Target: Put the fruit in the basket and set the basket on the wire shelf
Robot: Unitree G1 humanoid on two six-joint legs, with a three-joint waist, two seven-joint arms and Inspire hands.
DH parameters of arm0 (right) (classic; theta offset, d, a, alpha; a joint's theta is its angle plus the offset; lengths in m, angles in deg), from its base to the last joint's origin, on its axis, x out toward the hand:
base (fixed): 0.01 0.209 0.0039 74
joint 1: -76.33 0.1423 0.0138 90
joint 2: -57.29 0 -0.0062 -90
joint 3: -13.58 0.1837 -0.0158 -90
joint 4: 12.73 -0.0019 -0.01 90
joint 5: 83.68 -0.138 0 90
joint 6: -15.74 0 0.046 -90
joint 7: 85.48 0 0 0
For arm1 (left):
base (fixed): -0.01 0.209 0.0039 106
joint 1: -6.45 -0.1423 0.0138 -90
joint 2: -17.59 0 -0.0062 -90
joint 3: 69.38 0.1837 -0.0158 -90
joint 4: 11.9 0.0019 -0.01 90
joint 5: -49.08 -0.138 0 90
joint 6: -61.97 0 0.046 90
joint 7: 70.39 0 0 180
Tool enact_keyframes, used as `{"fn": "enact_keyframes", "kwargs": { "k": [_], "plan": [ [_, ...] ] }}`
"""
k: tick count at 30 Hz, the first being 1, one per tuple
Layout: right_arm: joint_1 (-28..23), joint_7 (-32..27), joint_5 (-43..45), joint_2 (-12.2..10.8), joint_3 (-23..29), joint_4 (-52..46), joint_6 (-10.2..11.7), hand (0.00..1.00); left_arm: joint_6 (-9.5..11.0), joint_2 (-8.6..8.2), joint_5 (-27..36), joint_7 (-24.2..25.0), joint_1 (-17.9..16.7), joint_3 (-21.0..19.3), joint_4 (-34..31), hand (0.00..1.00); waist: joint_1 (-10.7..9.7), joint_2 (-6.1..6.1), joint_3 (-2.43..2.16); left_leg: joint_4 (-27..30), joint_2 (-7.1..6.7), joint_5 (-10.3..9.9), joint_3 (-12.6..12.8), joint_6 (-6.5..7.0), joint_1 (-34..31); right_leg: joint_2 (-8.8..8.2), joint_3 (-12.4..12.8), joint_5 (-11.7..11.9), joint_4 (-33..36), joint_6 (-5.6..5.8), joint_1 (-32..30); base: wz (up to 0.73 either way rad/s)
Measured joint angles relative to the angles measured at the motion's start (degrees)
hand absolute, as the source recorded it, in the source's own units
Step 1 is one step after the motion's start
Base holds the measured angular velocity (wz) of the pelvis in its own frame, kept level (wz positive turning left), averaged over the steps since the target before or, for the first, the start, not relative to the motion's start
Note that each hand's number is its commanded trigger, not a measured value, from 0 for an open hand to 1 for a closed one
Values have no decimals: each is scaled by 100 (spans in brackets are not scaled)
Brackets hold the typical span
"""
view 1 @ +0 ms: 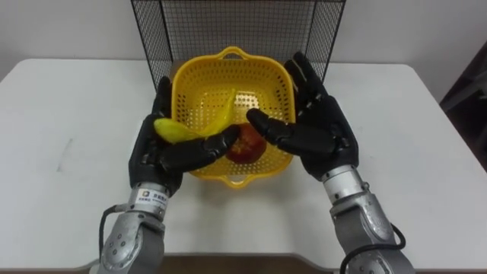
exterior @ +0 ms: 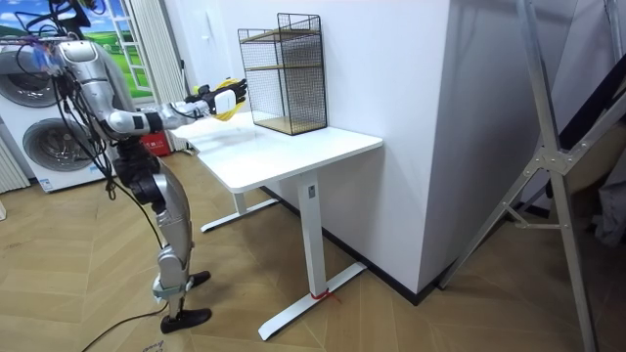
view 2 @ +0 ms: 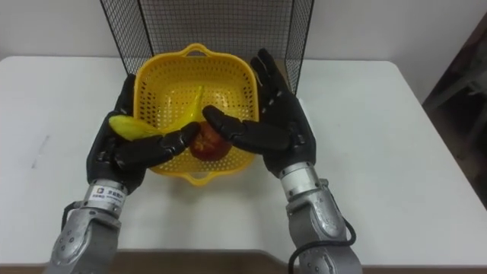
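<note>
Left eye view: left hand (view 1: 156,156) and right hand (view 1: 323,133), both spread, hold the basket (view 1: 199,80) (apple (view 1: 247,144) inside, banana (view 1: 179,131) mostly) above the tabletop (view 1: 68,114); next, likely carry it to the wire shelf (view 1: 228,23).

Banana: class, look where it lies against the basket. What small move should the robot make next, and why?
Probably tip the left hand to slide the banana fully into the yellow basket. Its thick end overhangs the left rim on that open hand, while the apple already lies inside. The right hand is open at the right rim, already helping to hold the lifted basket.
</note>
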Motion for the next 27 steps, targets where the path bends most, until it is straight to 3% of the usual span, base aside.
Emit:
{"fn": "enact_keyframes", "kwargs": {
  "k": [5,11,14,16,20,25,26,27],
  "plan": [
    [-45,4,1,-14,-8,25,5,0,0,-1,-6,0,-1,-19,-2,0,33,-3,-15,980,317,-453,4,-148,-363,188,26,-426,662,-168,-278,-8],
    [-91,39,-239,-6,-35,84,26,0,1,-8,91,7,-3,-36,2,0,-8,29,-60,1577,457,-523,17,-238,-507,166,48,-844,1282,-333,-428,3],
    [-83,91,-234,-20,-58,259,33,0,1,-8,85,8,-7,-82,8,0,14,88,-98,1470,467,-441,62,-335,-442,170,150,-884,1366,-416,-480,-16],
    [-85,99,-242,-30,-83,305,30,0,1,-7,85,8,-7,-108,40,0,6,107,-84,1385,474,-384,62,-401,-437,177,186,-865,1371,-472,-521,-18],
    [-83,117,-363,-10,-96,305,-4,0,-3,32,97,12,-5,-87,60,0,-33,25,-48,1276,471,-317,59,-443,-478,174,243,-860,1376,-548,-554,-12],
    [-82,113,-496,8,-99,304,-4,0,-3,53,92,21,-4,-59,57,0,-26,-131,-31,1234,372,-328,60,-430,-585,103,306,-891,1355,-495,-620,4],
    [-72,99,-493,8,-99,302,-2,0,-3,49,99,21,-2,-32,56,0,-21,-172,-68,1230,331,-339,65,-411,-633,34,305,-917,1399,-448,-671,16],
    [-45,83,-495,7,-99,302,-2,0,-3,43,100,21,2,-32,56,0,-26,-181,-73,1245,288,-355,79,-386,-655,-12,308,-929,1454,-424,-682,27]
  ]
}}
